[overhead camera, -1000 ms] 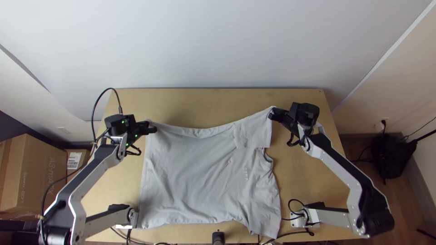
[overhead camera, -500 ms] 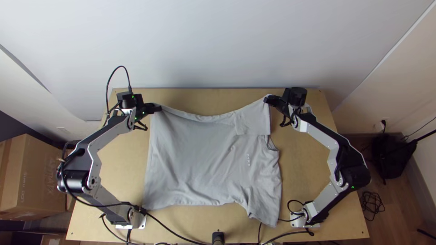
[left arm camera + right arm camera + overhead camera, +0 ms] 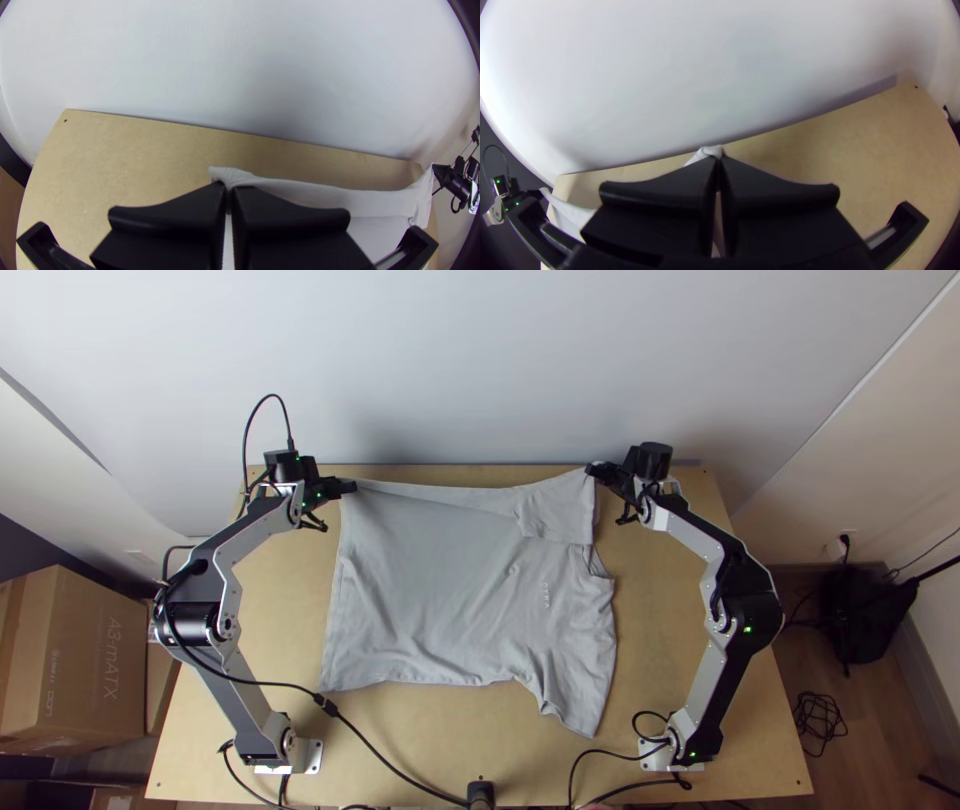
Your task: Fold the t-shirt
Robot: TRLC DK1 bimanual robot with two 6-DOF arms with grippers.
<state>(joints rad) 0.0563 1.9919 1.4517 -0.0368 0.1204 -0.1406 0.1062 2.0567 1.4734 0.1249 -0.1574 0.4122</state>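
Wooden table (image 3: 660, 660), grey t-shirt (image 3: 440, 580); pinched ends (image 3: 225, 174), partly hidden

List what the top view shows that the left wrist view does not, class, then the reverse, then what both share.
Top view: the t-shirt's small chest print and its near edge, the cardboard box at the left, and the black bag on the floor.

Left wrist view: a tuft of cloth poking out past the left gripper's closed fingers, and a small dark hole near a table corner.

Both: the t-shirt's far edge stretched between left and right grippers, the wooden table and the pale wall.
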